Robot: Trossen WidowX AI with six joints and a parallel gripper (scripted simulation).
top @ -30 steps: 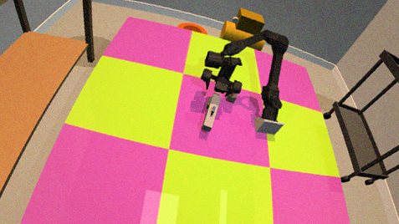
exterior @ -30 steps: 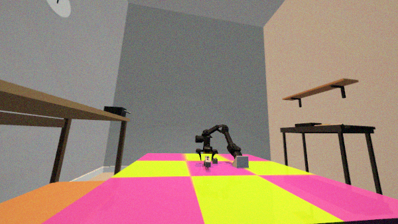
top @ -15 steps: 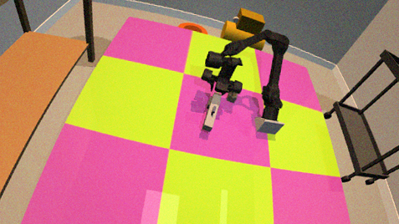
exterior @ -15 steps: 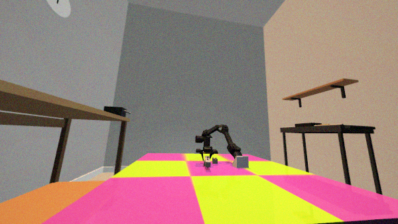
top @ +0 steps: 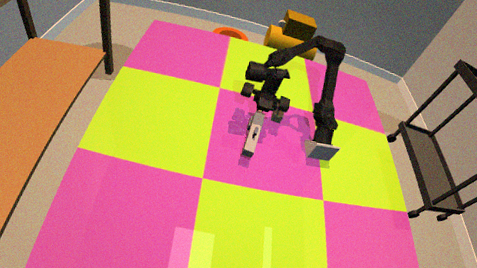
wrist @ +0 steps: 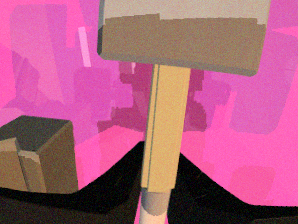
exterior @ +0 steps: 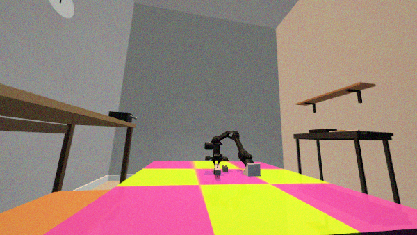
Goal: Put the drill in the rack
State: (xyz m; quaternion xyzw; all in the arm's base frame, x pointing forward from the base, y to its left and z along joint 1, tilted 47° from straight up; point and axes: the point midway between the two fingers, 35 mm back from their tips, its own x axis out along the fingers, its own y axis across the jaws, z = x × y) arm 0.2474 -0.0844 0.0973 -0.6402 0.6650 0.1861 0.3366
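The drill (wrist: 167, 125) shows in the wrist view as a tan bar with a grey round end; its far end meets the edge of a pale grey block (top: 251, 143) (exterior: 217, 171) (wrist: 180, 35). How deep it sits in the block is hidden. A small dark part on the block's top, perhaps the key (top: 255, 133), stands clear of my gripper. My gripper (wrist: 154, 148) is shut on the drill near its grey end. A small dark grooved block, which looks like the rack (top: 277, 117) (exterior: 225, 168) (wrist: 59, 160), stands beside the gripper, on the left in the wrist view.
The arm's grey base (top: 322, 152) (exterior: 254, 169) stands to the right of the pale block on the pink and yellow checked surface (top: 150, 117) (exterior: 139, 201). A black cart (top: 430, 169) stands off to the right and an orange bench (top: 11, 131) to the left.
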